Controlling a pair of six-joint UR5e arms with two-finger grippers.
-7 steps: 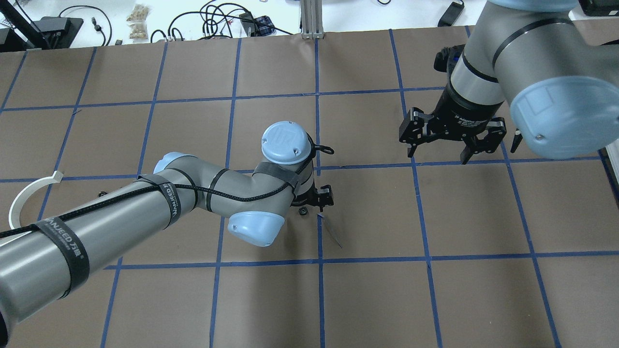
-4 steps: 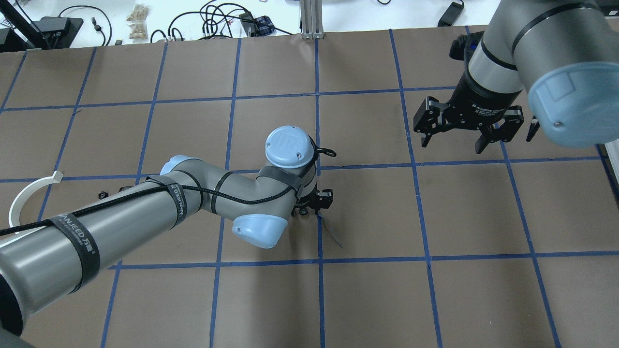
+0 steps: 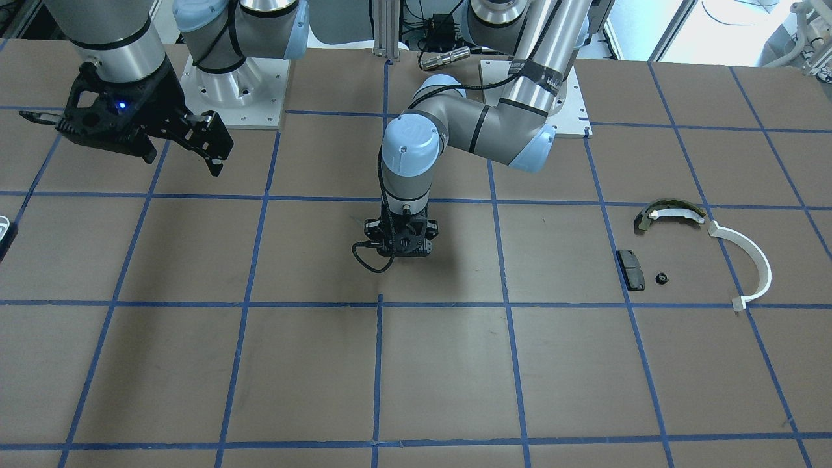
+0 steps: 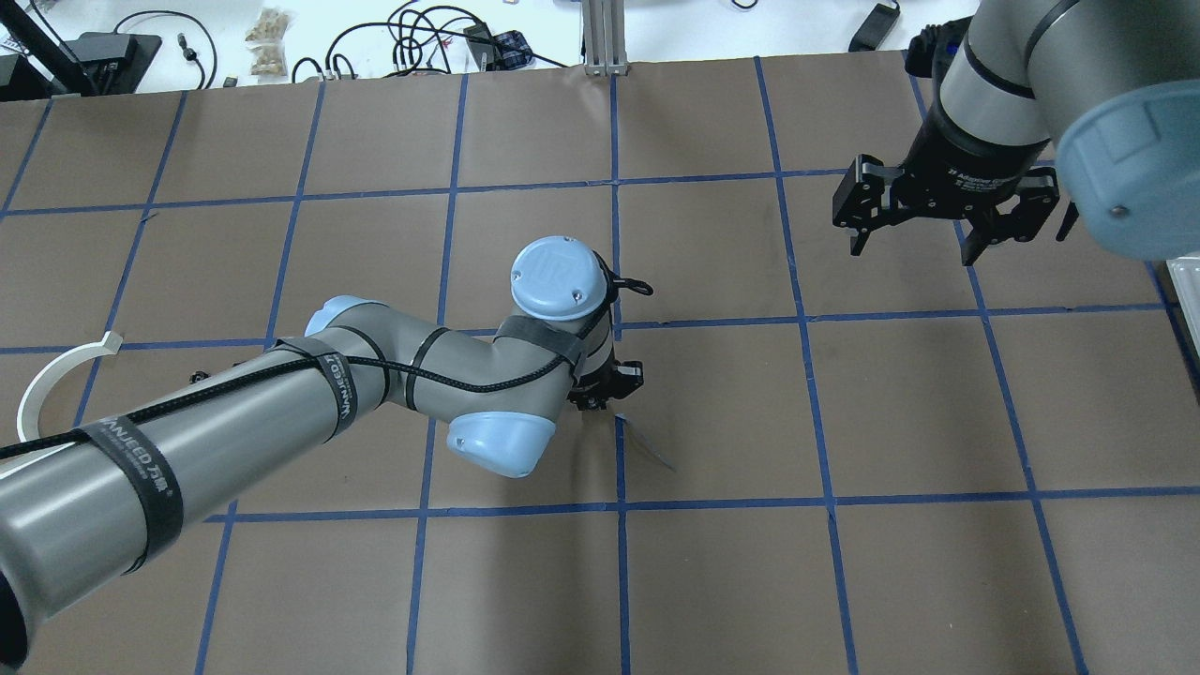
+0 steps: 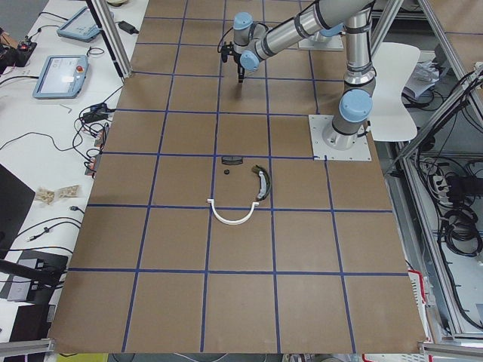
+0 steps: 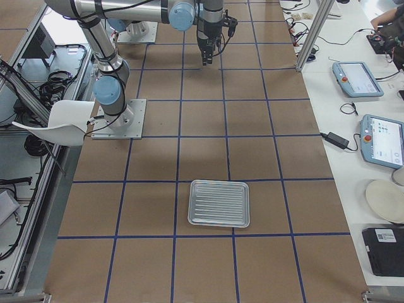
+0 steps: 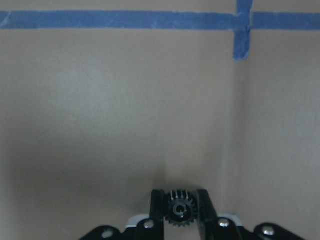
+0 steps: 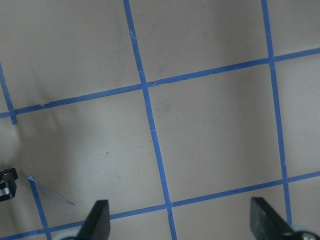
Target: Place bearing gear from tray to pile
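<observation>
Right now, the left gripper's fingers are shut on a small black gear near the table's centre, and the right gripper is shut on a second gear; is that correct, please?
Not quite: the right gripper is open and empty. The right wrist-mounted view shows its fingers spread wide with nothing between them. The rest holds: the left gripper is shut on the small black gear.
</observation>
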